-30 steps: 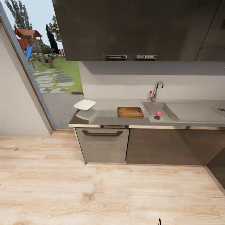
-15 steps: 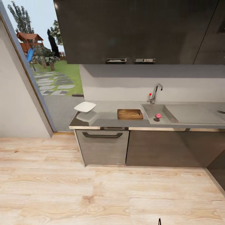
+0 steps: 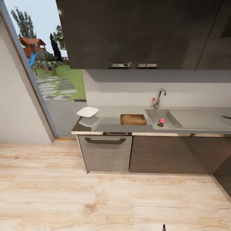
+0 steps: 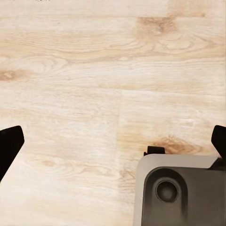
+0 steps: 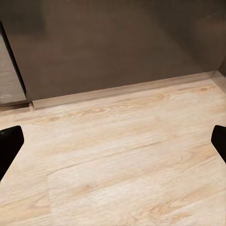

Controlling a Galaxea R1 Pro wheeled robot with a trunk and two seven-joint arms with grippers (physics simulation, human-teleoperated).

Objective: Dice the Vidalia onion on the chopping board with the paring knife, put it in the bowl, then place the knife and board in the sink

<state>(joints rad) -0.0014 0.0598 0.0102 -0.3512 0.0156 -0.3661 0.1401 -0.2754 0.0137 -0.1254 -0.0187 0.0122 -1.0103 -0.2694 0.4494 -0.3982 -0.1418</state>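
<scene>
We are facing the counter (image 3: 109, 123) with chopping board (image 3: 133, 119) beside the sink (image 3: 179, 119), both pincers (image 4: 113, 141) (image 5: 113, 141) hanging spread apart over the floor (image 3: 96, 199)

Counter (image 3: 109, 123): bowl (image 3: 87, 112) at left end, chopping board (image 3: 133, 119) right of it.
Sink (image 3: 153, 115): right of board, onion (image 3: 162, 121) inside.

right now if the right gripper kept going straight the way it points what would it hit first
Most likely the light wood floor: the right gripper, fingers spread wide, points down at bare planks. The dark cabinet fronts and their kickboard lie beyond. Depth is unclear, so a shallower line might reach the cabinet base instead.
</scene>
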